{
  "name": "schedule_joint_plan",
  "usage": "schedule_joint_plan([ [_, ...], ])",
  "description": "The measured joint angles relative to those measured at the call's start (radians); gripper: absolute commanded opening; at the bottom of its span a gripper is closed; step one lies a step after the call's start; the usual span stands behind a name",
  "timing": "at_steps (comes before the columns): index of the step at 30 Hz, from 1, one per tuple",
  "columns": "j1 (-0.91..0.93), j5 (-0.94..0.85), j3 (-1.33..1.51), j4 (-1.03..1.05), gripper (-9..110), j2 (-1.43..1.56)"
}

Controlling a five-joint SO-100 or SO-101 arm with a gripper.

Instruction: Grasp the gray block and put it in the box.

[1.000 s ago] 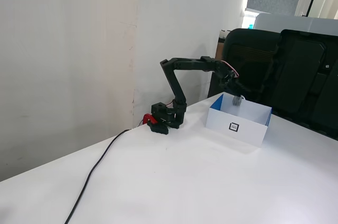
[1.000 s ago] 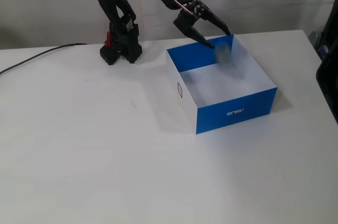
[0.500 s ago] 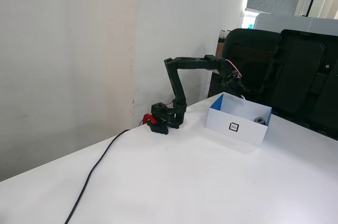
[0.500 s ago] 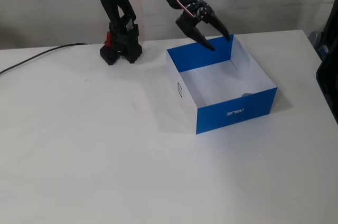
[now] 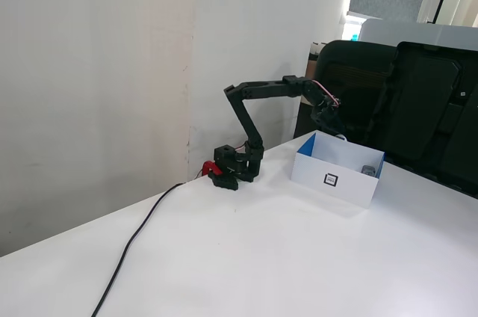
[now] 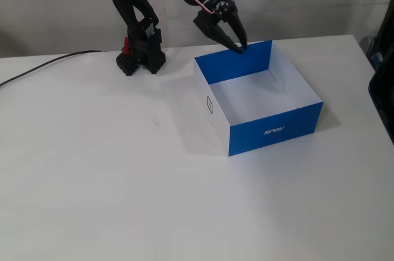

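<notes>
The white box (image 5: 321, 170) with blue inner walls and a small square marker stands on the table right of the arm's base. A small gray block (image 5: 368, 170) lies inside it at its right end in this fixed view. In the other fixed view the box (image 6: 275, 128) shows a bare white floor and the block is hidden. My gripper (image 6: 241, 46) hangs over the box's far rim with its fingertips together and nothing between them. It also shows above the back of the box (image 5: 331, 117).
The arm's base (image 6: 140, 58) is clamped at the table's far edge, with a black cable (image 5: 134, 242) running across the table. A black office chair (image 5: 418, 108) stands behind the box, close to the gripper.
</notes>
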Motion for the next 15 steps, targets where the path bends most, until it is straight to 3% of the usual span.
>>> schedule_joint_plan([
  [15, -0.314, 0.017, 0.442, -0.017, 0, 0.494],
])
